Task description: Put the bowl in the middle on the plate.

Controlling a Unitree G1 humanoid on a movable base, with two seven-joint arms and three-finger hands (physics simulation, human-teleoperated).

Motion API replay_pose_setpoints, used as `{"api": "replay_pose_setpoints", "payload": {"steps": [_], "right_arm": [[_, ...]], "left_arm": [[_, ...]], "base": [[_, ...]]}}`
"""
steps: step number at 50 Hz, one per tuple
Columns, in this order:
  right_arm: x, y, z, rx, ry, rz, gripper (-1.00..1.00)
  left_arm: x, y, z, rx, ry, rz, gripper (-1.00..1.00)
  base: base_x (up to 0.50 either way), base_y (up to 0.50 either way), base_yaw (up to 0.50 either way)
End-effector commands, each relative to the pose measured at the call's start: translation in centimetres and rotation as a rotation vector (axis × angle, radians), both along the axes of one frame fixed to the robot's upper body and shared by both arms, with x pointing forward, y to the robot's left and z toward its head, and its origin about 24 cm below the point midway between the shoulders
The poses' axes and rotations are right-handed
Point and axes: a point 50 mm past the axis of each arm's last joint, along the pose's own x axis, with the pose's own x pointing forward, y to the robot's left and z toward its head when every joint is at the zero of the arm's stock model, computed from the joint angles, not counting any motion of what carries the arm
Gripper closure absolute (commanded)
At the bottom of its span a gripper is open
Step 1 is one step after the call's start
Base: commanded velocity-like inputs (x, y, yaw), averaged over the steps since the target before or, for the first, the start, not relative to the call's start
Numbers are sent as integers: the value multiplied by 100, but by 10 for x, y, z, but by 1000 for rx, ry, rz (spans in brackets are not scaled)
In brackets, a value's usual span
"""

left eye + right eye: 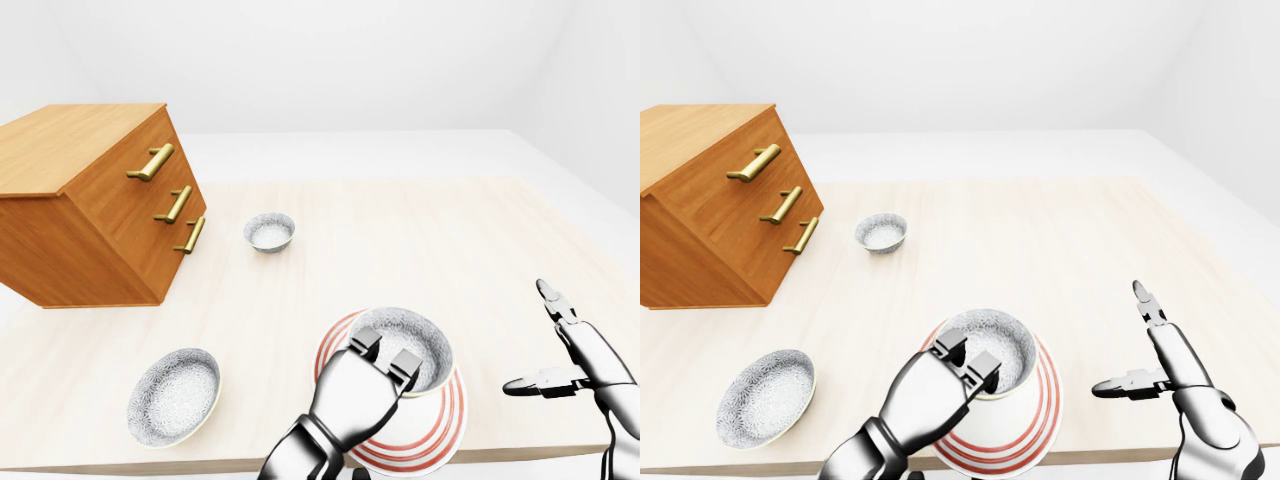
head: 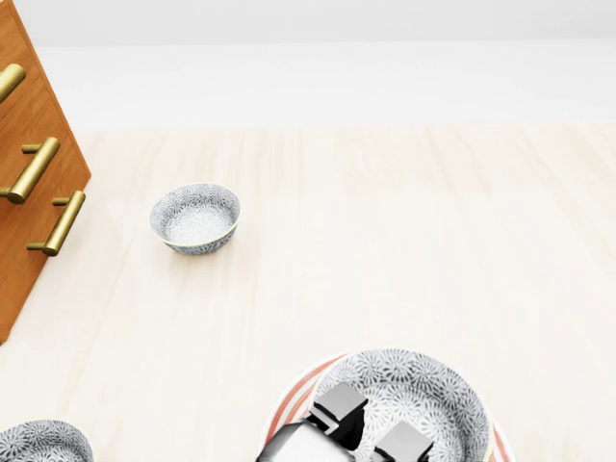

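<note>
From my station, the head view cuts off the lower part of the scene: I see only the upper half of the patterned bowl (image 2: 414,399) and a sliver of the red-striped plate (image 2: 294,404) under it, with my left hand's fingertips (image 2: 339,404) at the bottom edge. In the left-eye view, the bowl is held just above the plate, near the bottom edge of the pale wood-grain table (image 1: 400,240); the plate's near-left rim is hidden behind my left hand (image 1: 380,365). The bowl is round, with a grey-and-white speckled floral pattern inside and out and a thin pale rim; the plate is white with concentric red rings. My left hand, glossy metal with black finger pads, has its fingers hooked over the bowl's near rim; I cannot tell from these views whether it is pinching the wall. My right hand (image 1: 560,365) is open and empty, fingers spread, held well to the right of the plate. A second bowl of the same pattern (image 1: 175,395) lies at lower left, tilted, and a smaller-looking third bowl (image 1: 269,231) stands near the wooden drawer cabinet (image 1: 90,215) with three brass handles (image 1: 172,204), whose left side is cropped.
</note>
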Motion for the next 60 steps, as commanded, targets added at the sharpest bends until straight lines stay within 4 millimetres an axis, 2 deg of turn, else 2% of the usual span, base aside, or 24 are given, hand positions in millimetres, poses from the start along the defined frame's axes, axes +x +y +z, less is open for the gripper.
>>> {"api": "replay_pose_setpoints", "payload": {"steps": [1, 28, 39, 40, 42, 48, 60], "right_arm": [[0, 0, 0, -1, 1, 0, -100], [0, 0, 0, -1, 0, -1, -100], [0, 0, -1, 3, 1, -1, -100], [0, 0, -1, 3, 1, -1, -100], [0, 0, -1, 3, 1, 0, -100], [0, 0, -1, 2, 1, 0, -100], [0, 0, 0, 2, 0, 0, -100]], "left_arm": [[11, -3, 9, -31, -77, 35, 100], [-6, -12, -9, -3, -46, -25, 100], [-6, -14, -10, -20, -28, -33, 100], [-13, -16, 0, -9, -41, -51, 100], [-17, -17, 1, -13, -45, -65, 100], [-11, -19, -9, -39, -46, -55, 100], [-11, -26, -23, -48, -24, -66, 100]], "base": [[0, 0, 0], [0, 0, 0], [0, 0, 0], [0, 0, 0], [0, 0, 0], [0, 0, 0], [0, 0, 0]]}}
